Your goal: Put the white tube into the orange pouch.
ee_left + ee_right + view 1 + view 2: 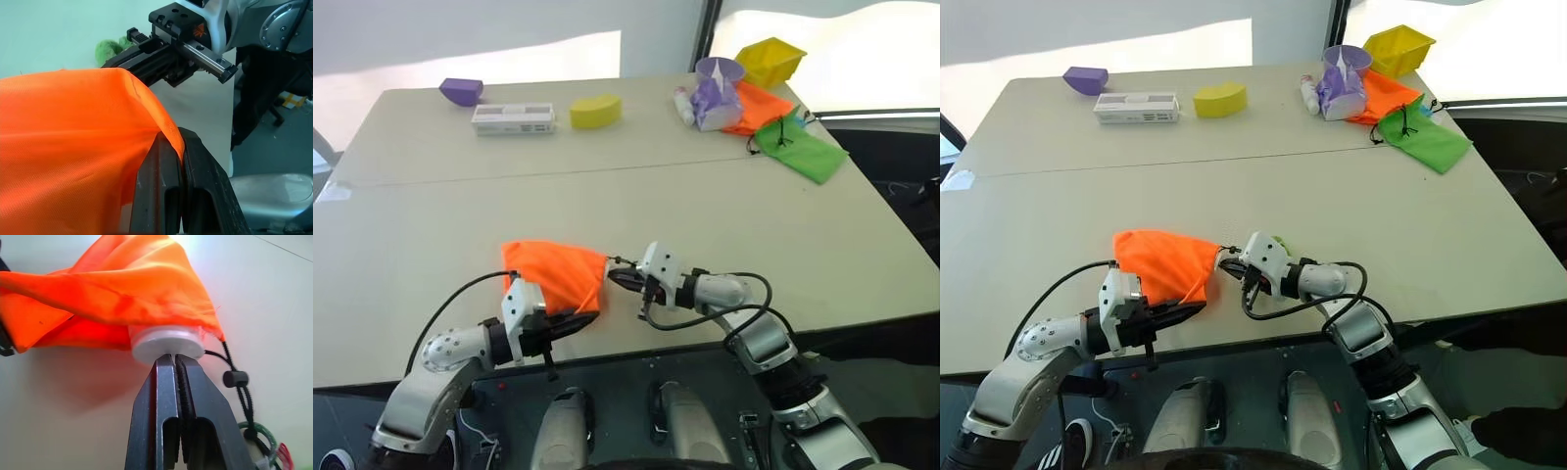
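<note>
We see the orange pouch [556, 274] near the front edge of the pale table [705, 206], held up off it between the two arms. The left gripper [168, 161] has its two black fingers squeezed together on a fold of the pouch's cloth at its near edge. In the left wrist view the orange cloth runs right down between those fingers.

The white tube [167, 343] is almost all inside the pouch. Its round white cap end sticks out of the pouch's opening, with the orange cloth lying over it. The right gripper [175, 363] has its fingers pressed together with no gap, and their tips sit right against that white cap. We cannot tell if they pinch a bit of it or just touch it.

A dark cord [240, 396] with a small black bead hangs from the pouch's opening beside the right gripper. It leads down to a fuzzy green pom [108, 49] lying on the table.

Far away at the back right corner lie a green pouch [801, 147], another orange pouch [762, 106], a yellow bin [771, 59] and a purple cup [719, 70]. At the back left are a purple block [462, 91], a white box [513, 118] and a yellow block [595, 111].
</note>
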